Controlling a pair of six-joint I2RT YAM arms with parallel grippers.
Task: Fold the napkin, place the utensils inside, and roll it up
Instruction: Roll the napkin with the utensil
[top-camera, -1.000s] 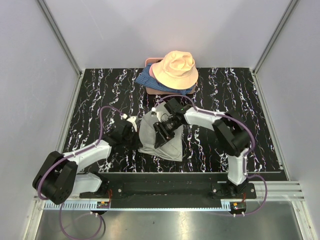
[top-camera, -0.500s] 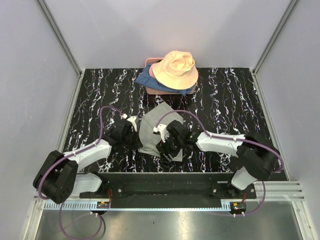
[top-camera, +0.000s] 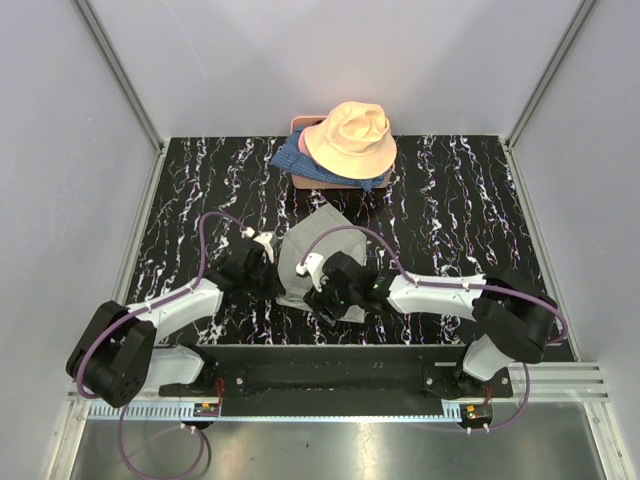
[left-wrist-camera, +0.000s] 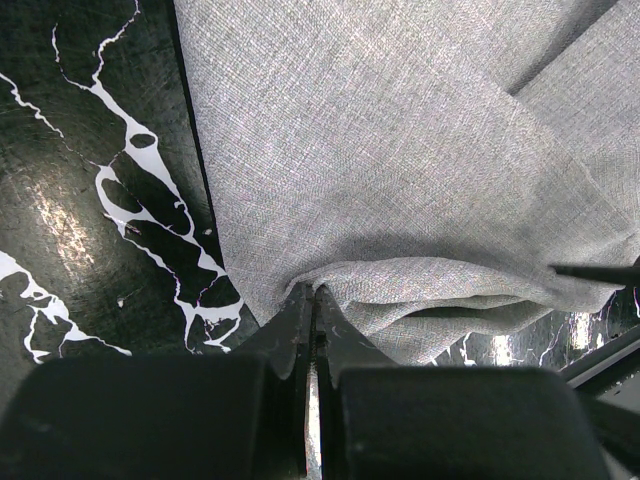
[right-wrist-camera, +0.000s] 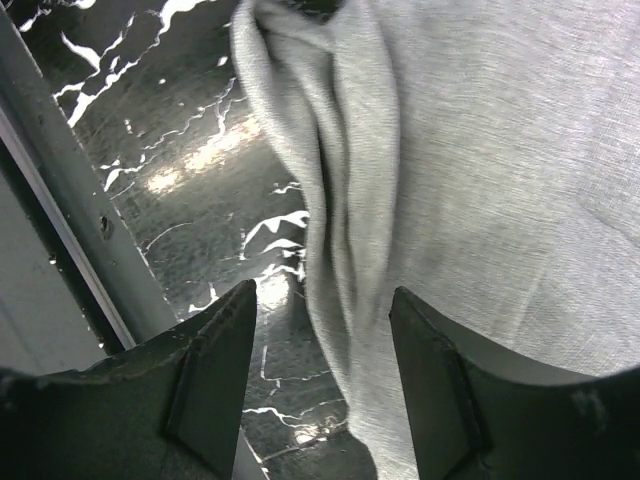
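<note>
The light-grey napkin (top-camera: 322, 240) lies crumpled at the table's middle front. My left gripper (top-camera: 273, 277) is at its left edge. In the left wrist view that gripper (left-wrist-camera: 313, 296) is shut on a pinched fold of the napkin (left-wrist-camera: 400, 150). My right gripper (top-camera: 319, 294) hangs low over the napkin's near edge. In the right wrist view it (right-wrist-camera: 322, 305) is open, its jaws straddling a bunched ridge of the napkin (right-wrist-camera: 480, 150) without closing on it. The utensils are out of view.
A peach bucket hat (top-camera: 350, 138) sits on blue patterned fabric (top-camera: 288, 158) at the back centre. The table's metal front rail (right-wrist-camera: 60, 220) runs just beside my right gripper. Grey walls enclose the black marbled table (top-camera: 450, 190).
My right gripper has turned and shifted slightly towards the napkin's near edge, uncovering more of the cloth's far part. Its jaws stay apart. The left gripper keeps its pinch and has not moved.
</note>
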